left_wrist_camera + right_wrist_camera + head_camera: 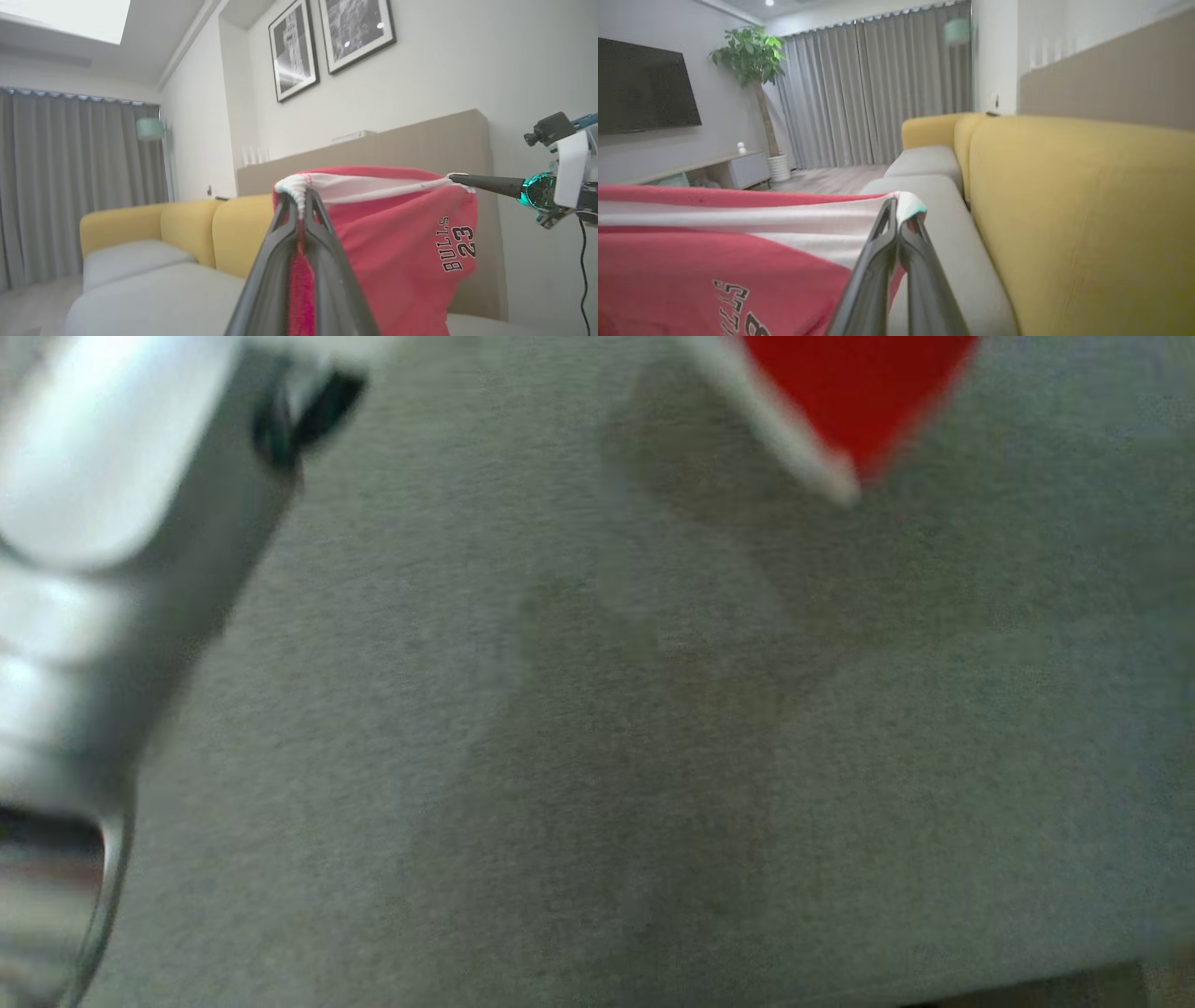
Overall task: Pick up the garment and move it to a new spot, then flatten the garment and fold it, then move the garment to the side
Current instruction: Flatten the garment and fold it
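The pair of shorts is hanging in the air: red mesh, with a white band along its top edge that is stretching taut and level between two pinched corners. The body is drooping below in loose folds, with black, white-outlined "BULLS 23" lettering running sideways. It is hanging over a grey seat (560, 709).
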Robot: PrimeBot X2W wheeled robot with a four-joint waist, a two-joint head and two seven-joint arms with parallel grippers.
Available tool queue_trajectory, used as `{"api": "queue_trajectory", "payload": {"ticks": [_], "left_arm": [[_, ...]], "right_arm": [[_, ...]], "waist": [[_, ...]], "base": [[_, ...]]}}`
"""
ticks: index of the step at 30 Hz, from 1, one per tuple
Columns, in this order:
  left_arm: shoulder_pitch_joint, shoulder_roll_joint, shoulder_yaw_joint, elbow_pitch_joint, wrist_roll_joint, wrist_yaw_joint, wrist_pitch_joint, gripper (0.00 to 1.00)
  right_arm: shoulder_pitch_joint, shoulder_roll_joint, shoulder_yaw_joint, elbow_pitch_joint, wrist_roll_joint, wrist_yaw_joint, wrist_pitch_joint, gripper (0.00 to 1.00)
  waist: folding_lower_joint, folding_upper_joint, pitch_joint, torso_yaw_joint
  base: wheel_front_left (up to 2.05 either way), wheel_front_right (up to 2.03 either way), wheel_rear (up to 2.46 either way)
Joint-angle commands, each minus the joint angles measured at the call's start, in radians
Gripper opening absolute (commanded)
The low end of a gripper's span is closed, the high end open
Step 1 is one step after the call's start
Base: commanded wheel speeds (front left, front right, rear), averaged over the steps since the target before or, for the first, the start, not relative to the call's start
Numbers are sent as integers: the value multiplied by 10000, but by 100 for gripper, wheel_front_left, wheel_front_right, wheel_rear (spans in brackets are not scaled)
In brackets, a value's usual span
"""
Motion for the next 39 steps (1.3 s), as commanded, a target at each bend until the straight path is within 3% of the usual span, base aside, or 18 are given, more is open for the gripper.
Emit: {"api": "queue_trajectory", "payload": {"ticks": [1,6,10,19,23,29,34,39], "left_arm": [[-719,168,571,119,126,-66,-150,0],[-1092,-47,529,837,274,-302,-318,0],[236,169,249,828,292,-428,-358,0],[5954,387,-249,-1143,1033,-499,-365,0],[8038,791,-798,-1523,1986,-370,-366,0],[10253,756,-678,-2452,1663,-72,-366,0],[10430,642,-274,-3341,1248,-105,-367,0],[9364,18,-32,-3077,507,-249,-105,0]], "right_arm": [[-162,-484,-362,-166,-120,-9,-133,0],[-157,-397,-512,-583,-112,-9,-198,0],[1172,-404,-503,-1354,164,-9,-180,0],[7640,-711,-1964,-3100,744,-9,-1297,0],[10641,-347,-2965,-4024,1051,-9,-1730,0],[14103,94,-4632,-5699,1393,-9,-1981,0],[14604,225,-5724,-6026,543,-9,-1509,0],[12793,485,-5719,-5793,-615,-9,-197,0]], "waist": [[-2,0,226,-354],[-2,0,190,-630],[-2,0,136,-739],[-2,0,-448,-645],[-2,0,-922,-762],[-2,0,-1568,-830],[-2,0,-1335,-523],[-2,0,-863,-47]], "base": [[0,0,0],[0,0,0],[0,0,0],[0,0,0],[0,0,0],[0,0,0],[0,0,0],[0,0,0]]}}
